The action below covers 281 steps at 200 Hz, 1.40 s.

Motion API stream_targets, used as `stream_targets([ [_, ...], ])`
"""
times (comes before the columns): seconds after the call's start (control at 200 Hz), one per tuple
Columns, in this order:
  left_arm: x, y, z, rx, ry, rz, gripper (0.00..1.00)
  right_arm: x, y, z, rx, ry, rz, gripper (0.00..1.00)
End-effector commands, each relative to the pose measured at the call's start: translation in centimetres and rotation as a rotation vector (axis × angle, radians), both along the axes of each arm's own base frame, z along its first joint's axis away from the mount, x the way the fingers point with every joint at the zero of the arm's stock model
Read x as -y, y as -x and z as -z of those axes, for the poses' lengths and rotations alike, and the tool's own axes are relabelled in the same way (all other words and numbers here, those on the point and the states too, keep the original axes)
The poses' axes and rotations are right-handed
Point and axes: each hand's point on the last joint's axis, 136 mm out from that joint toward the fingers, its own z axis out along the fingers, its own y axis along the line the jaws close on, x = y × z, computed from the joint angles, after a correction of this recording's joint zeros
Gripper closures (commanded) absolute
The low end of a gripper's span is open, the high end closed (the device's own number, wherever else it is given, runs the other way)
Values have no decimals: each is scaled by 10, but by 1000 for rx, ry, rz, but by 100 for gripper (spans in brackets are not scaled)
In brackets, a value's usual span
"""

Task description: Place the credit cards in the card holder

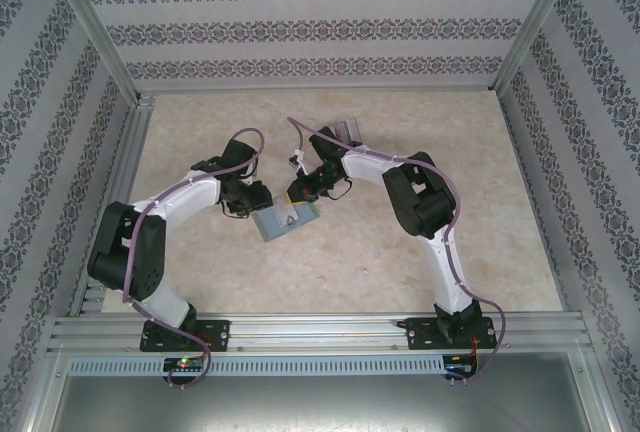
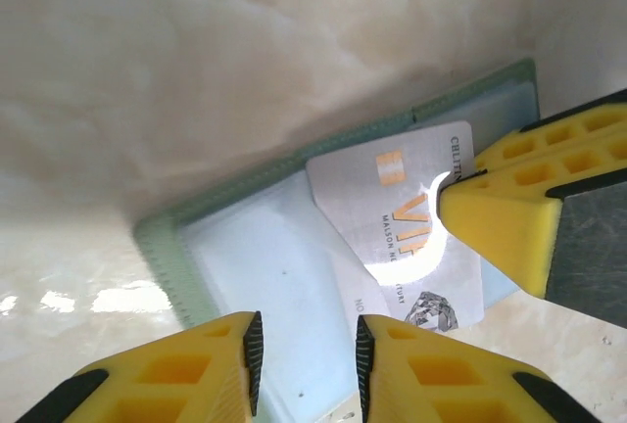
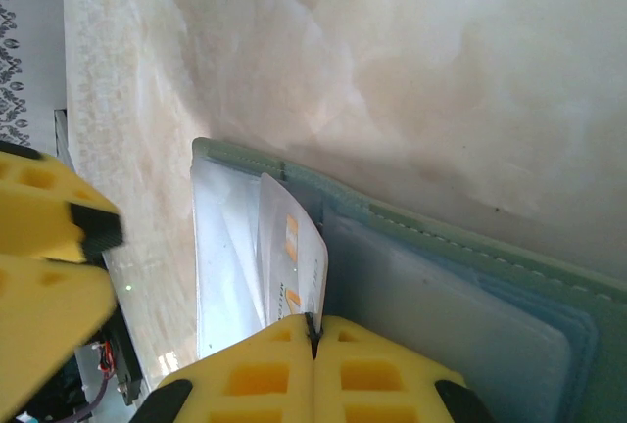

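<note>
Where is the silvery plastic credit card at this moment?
In the left wrist view the silvery credit card rests on the open grey-green card holder at the centre of the table, one edge pinched by the right gripper.

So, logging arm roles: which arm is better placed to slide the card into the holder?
Right: the right gripper is shut on the card, already over the open card holder; the left gripper is open nearby.

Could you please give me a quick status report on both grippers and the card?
Right gripper shut on silvery rectangular credit card, over open grey-green folding card holder. Left gripper open, at holder's clear pocket. Nothing seen blocking.
</note>
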Motion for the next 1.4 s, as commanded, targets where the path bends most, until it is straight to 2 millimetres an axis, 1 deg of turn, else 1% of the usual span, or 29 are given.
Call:
stream_targets([
  [0.0, -19, 15, 9, -54, -56, -21, 68, 6, -1, 20, 3, 78, 13, 99],
  [0.11, -16, 24, 27, -101, -23, -33, 74, 6, 0, 18, 3, 78, 14, 99],
  [0.275, -5, 32, 46, -142, 56, -49, 82, 5, 4, 15, 1, 76, 6, 99],
  [0.465, -3, 38, 59, -172, 73, -55, 85, 3, 11, 6, 5, 70, -3, 99],
  [0.6, -4, 39, 62, -175, 69, -57, 86, 6, 16, 5, 0, 70, 6, 99],
  [0.759, -3, 39, 63, -178, 71, -55, 87, 2, 21, 0, 3, 62, 0, 99],
  [0.844, -3, 38, 62, -175, 72, -54, 87, -1, 21, 1, 4, 61, 6, 99],
  [1.044, -4, 39, 63, -178, 68, -54, 87, -12, 23, 11, -3, 70, 10, 99],
  [1.219, -3, 39, 62, -175, 72, -54, 87, -19, 27, 15, -4, 77, 12, 99],
  [1.399, -3, 39, 63, -178, 74, -51, 87, -21, 34, 22, -15, 101, -6, 99],
])
